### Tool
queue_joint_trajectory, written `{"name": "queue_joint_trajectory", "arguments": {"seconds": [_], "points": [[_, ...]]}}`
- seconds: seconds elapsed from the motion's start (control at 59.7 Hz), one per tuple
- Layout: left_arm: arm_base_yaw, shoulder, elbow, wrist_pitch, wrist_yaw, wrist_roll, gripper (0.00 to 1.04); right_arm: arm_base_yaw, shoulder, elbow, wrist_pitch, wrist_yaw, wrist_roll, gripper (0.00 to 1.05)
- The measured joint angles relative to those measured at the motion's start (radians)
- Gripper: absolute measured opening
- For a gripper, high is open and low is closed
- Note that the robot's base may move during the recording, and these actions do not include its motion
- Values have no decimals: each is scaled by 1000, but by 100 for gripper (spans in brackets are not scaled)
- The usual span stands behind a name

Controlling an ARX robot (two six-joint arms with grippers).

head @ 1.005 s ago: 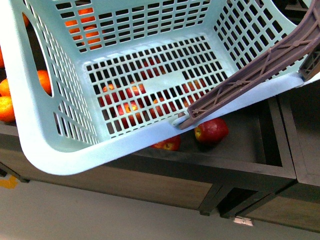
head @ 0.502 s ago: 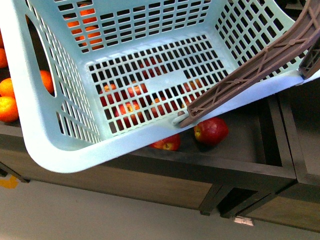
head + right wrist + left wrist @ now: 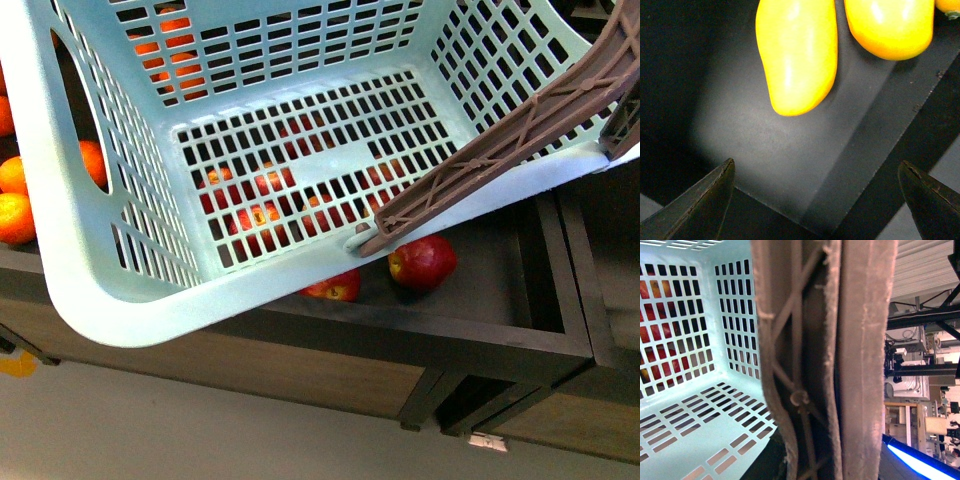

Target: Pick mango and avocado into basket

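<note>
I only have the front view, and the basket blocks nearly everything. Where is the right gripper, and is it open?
Observer: The right gripper is open and empty, its fingers wide apart, over a dark shelf.
Operator: Is there any fruit ahead of it?
Observer: Yes, two. A longer yellow fruit and a rounder yellow-orange fruit lie beyond the fingertips, untouched. Either could be the mango; I can't tell which.
Operator: Is the avocado near them?
Observer: No dark green fruit shows in any view.
</note>
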Motion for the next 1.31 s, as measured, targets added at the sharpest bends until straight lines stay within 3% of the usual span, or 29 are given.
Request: {"name": "queue_joint_trajectory", "arguments": {"seconds": [1.306], "points": [[0, 0, 0, 0, 0, 0, 16, -36, 301, 398, -154, 34, -3, 96]]}}
